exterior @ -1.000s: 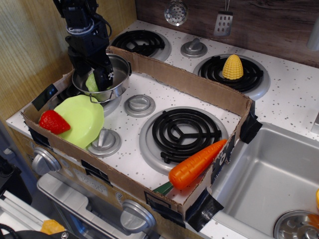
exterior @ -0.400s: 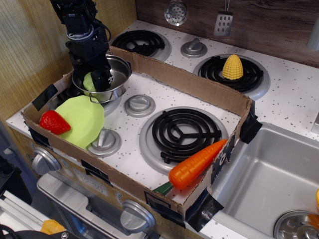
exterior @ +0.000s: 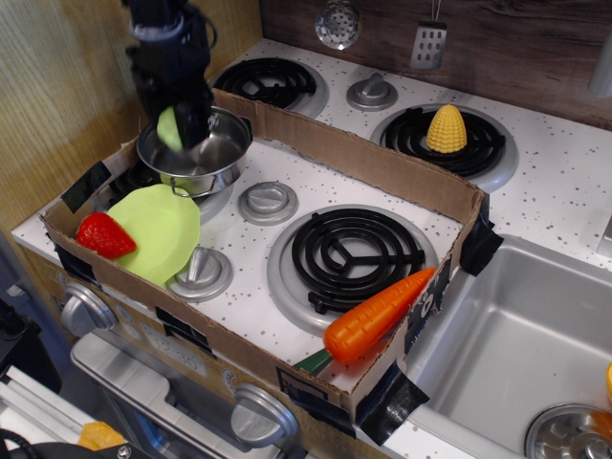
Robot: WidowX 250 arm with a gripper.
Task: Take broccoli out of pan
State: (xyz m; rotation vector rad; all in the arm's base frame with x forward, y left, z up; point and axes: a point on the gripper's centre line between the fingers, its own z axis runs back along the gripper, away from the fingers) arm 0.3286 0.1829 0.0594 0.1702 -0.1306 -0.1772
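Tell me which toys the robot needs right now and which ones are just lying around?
Needed for the job:
- broccoli, held in the gripper above the pan
- pan

Just lying around:
- strawberry
- lime-green plate
- carrot
- corn

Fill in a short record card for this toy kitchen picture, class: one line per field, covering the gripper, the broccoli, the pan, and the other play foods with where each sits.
gripper: gripper shut on the broccoli, above the pan
broccoli: broccoli pale green, lifted clear of the pan's floor, level with its rim
pan: pan shiny steel, on the front-left burner inside the cardboard tray, now looks empty
plate: lime-green plate in front of the pan
strawberry: strawberry on the plate's left edge
carrot: carrot at the tray's front right corner
corn: corn upright on the back right burner
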